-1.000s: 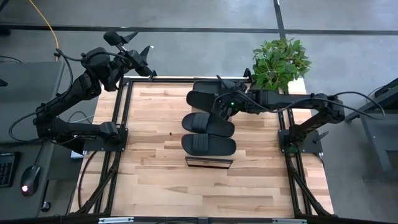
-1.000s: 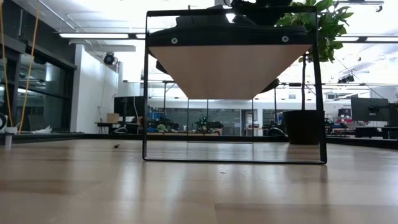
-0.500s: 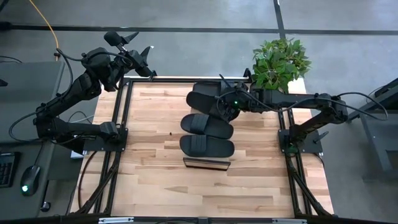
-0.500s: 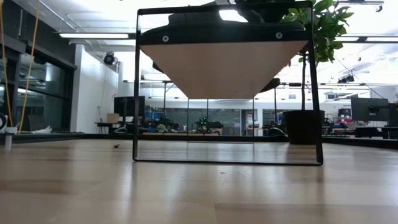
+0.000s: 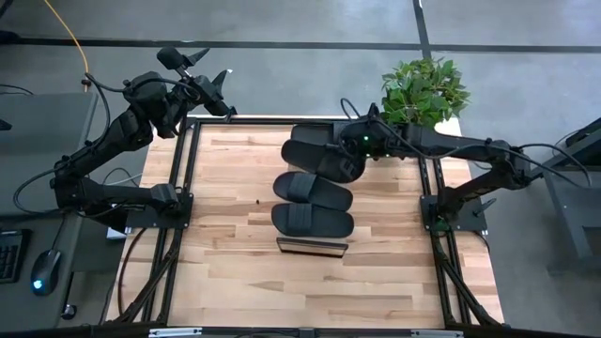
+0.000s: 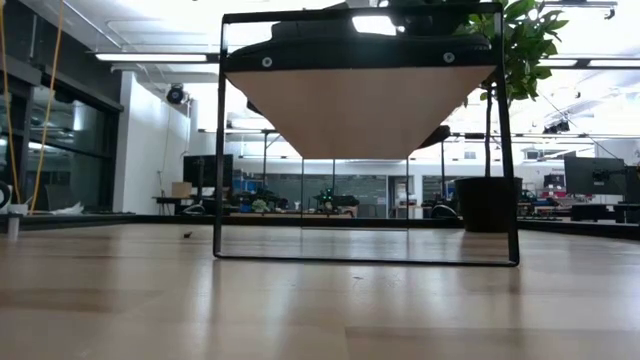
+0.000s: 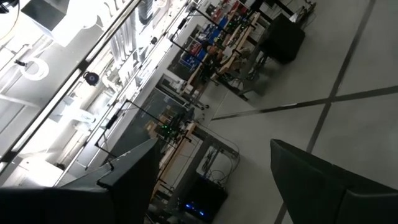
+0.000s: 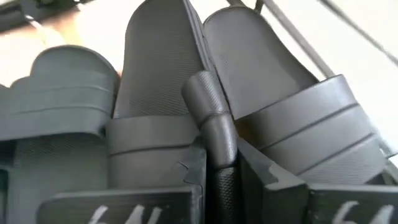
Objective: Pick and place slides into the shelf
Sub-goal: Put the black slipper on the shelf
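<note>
Several black slides lie side by side on the shelf at the table's middle: the nearest, one behind it, a third and the farthest. In the low view the shelf's board sits atop its dark frame with a slide on it. My right gripper is shut over the two far slides; its shut tips point along the seam between two straps. My left gripper stays open beyond the table's far left corner, with nothing between its fingers. My right gripper has its shut fingers pinching the side of a far slide's strap.
A potted plant stands at the far right corner, close behind my right arm. Dark frame rails run along the table's left and right sides. Bare wood lies left of the shelf and toward the near edge.
My right gripper has risen a little over the far slides. The shelf with its slides has slid a little toward the table's left edge.
</note>
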